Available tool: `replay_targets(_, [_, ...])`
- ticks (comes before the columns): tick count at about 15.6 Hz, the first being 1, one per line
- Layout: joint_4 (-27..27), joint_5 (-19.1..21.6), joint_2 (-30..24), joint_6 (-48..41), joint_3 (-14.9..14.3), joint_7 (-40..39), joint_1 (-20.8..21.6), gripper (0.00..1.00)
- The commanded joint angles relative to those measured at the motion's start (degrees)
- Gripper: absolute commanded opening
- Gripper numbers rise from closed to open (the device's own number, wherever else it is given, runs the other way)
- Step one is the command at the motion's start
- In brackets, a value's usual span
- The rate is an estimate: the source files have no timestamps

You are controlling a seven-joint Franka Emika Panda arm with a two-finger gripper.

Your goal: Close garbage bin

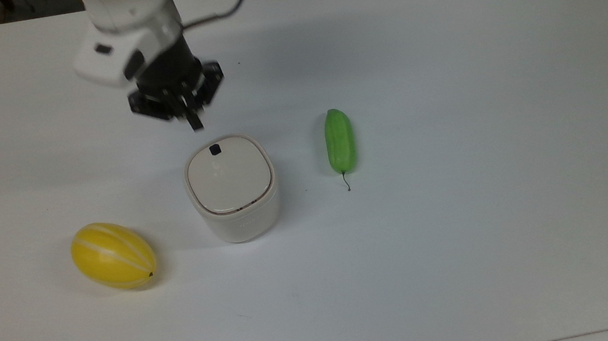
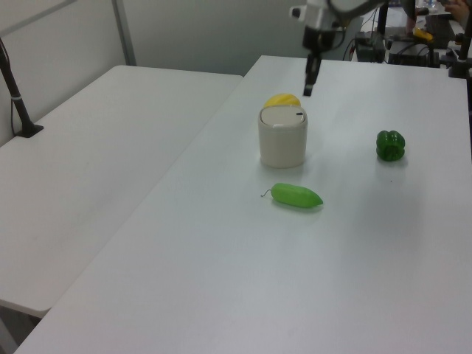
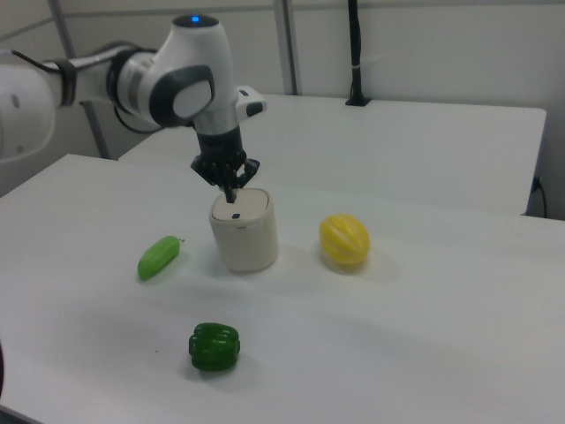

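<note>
The garbage bin (image 1: 240, 220) is a cream-white rounded-square tub in the middle of the table. Its beige lid (image 1: 231, 177) lies flat on top, and the small black button (image 1: 214, 149) sits at the far edge in the top view. My gripper (image 1: 195, 121) hangs above and behind the bin, clear of the lid, with its fingers shut together on nothing. In the left view the gripper (image 2: 307, 90) is above the bin (image 2: 282, 138). In the right view the gripper (image 3: 231, 196) hovers just over the bin (image 3: 244, 231).
A yellow melon (image 1: 113, 255) lies to the top view's left of the bin, and a green cucumber (image 1: 339, 139) to the top view's right. A green pepper (image 2: 390, 144) sits further off on the white table (image 1: 465, 231).
</note>
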Motion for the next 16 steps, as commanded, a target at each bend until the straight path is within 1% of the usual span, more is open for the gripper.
replay_targets(1, [-5.56, -3.14, -9.59, -9.4, 0.22, 4.68, -1.0, 0.03])
replay_targets(2, [-6.61, -5.77, -11.08, -12.04, 0.66, 7.14, -1.09, 0.04])
replay_targets(3, [-8.01, -7.54, -12.66, -13.81, 1.53, 9.68, -1.18, 0.05])
replay_targets(4, [-9.68, -8.42, -14.16, -14.61, 2.67, 12.41, -1.97, 0.06])
replay_targets(5, [-11.17, -8.78, -15.83, -14.53, 4.16, 14.96, -3.37, 0.11])
replay_targets(6, [-12.41, -8.87, -17.32, -14.61, 6.09, 16.9, -5.12, 0.22])
replay_targets(7, [-13.72, -8.96, -18.73, -14.61, 7.76, 18.4, -6.7, 0.45])
replay_targets(8, [-15.13, -9.22, -20.31, -14.7, 9.26, 19.11, -7.85, 0.99])
replay_targets(9, [-16.54, -9.66, -21.89, -14.96, 10.23, 19.2, -8.56, 1.0])
replay_targets(10, [-17.16, -9.66, -22.95, -15.75, 10.5, 19.11, -9.17, 1.0])
replay_targets(12, [-16.64, -9.66, -23.05, -18.81, 10.77, 19.38, -9.62, 1.0])
replay_targets(14, [-14.37, -9.75, -23.23, -23.56, 10.86, 19.55, -10.06, 1.0])
replay_targets(16, [-13.65, -9.75, -22.96, -23.93, 10.86, 19.64, -10.67, 1.0])
